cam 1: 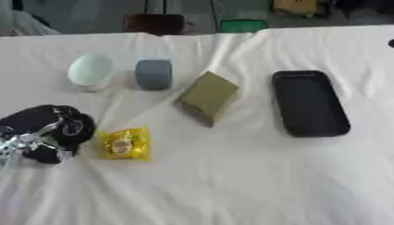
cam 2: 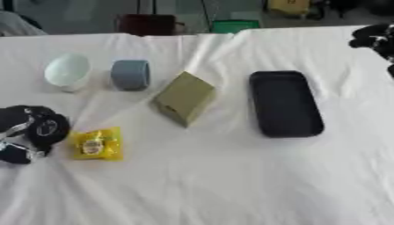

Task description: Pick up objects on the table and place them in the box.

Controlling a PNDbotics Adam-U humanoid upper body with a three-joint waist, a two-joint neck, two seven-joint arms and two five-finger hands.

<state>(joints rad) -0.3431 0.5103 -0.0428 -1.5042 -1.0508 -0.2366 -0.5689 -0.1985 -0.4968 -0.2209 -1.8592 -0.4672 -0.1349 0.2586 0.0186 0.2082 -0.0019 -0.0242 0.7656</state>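
Inspection of the white cloth-covered desk [cam 1: 231,184]: the left robot hand [cam 1: 46,132], black with silver parts, rests near the desk's left edge with fingers curled and holding nothing. A yellow crinkled foil packet [cam 1: 125,143] lies just beside it toward the desk's middle, long axis running left to right. Toward the far edge stand a pale green rounded bowl [cam 1: 90,70] and a blue-grey cylindrical roll [cam 1: 154,74], with an olive cardboard carton [cam 1: 208,96] at centre, tilted. The black shallow rectangular box [cam 1: 309,103] lies right of centre, lengthwise near to far. The right robot hand [cam 2: 375,37] shows at the far right corner; its finger state cannot be told. Judged nearest: left hand to packet.
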